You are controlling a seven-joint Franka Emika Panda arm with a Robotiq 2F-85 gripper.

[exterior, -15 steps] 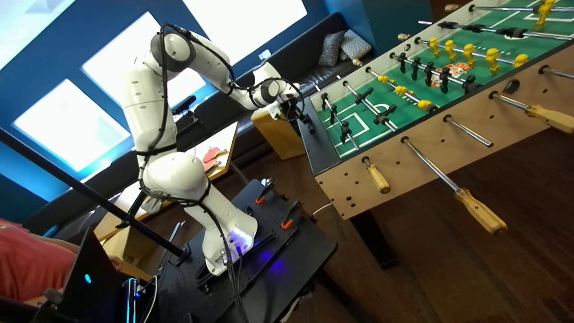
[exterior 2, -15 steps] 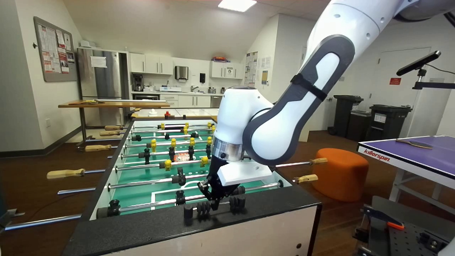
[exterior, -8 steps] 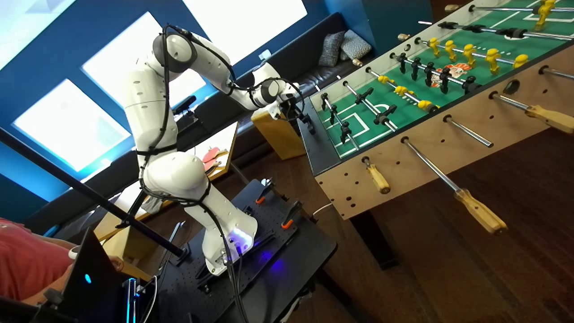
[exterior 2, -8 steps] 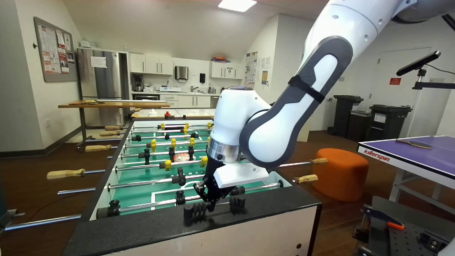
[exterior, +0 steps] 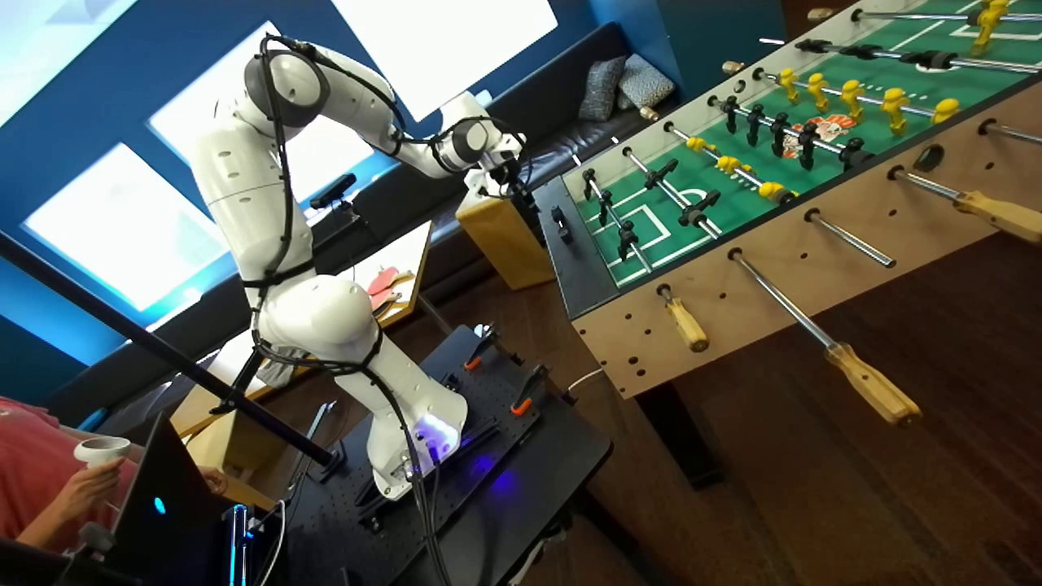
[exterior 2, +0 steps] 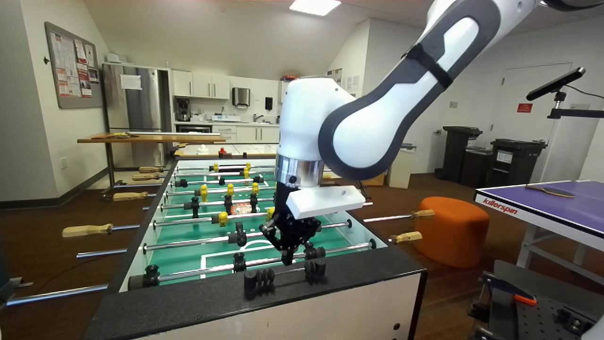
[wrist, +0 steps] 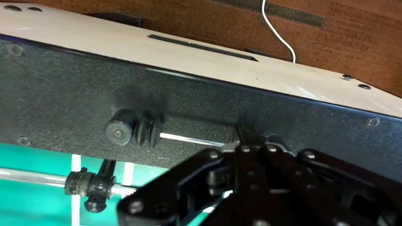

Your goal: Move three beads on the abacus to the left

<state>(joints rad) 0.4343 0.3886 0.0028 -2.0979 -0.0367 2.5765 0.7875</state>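
Observation:
The abacus is a short thin rod (exterior 2: 291,271) with dark beads on the black end ledge of the foosball table. In an exterior view, several beads (exterior 2: 265,276) sit together against the left post, and a second group (exterior 2: 314,268) is at the right end. The abacus also shows small in an exterior view (exterior: 562,225). In the wrist view, two beads (wrist: 148,131) rest by the left post; the other end is mostly hidden behind the fingers. My gripper (exterior 2: 287,257) is shut and empty, its tip above the rod, apart from the beads. It fills the lower wrist view (wrist: 251,136).
The foosball table's black ledge (exterior 2: 188,302) lies below the gripper. Steel rods with player figures (exterior 2: 203,274) cross the green field just behind. Wooden handles (exterior: 688,324) stick out from the side walls. A person (exterior: 65,480) holds a white controller.
In an exterior view, my gripper moved left and the beads there slid against the left post. Then the gripper rose off the rod. The person's hand with the controller came up.

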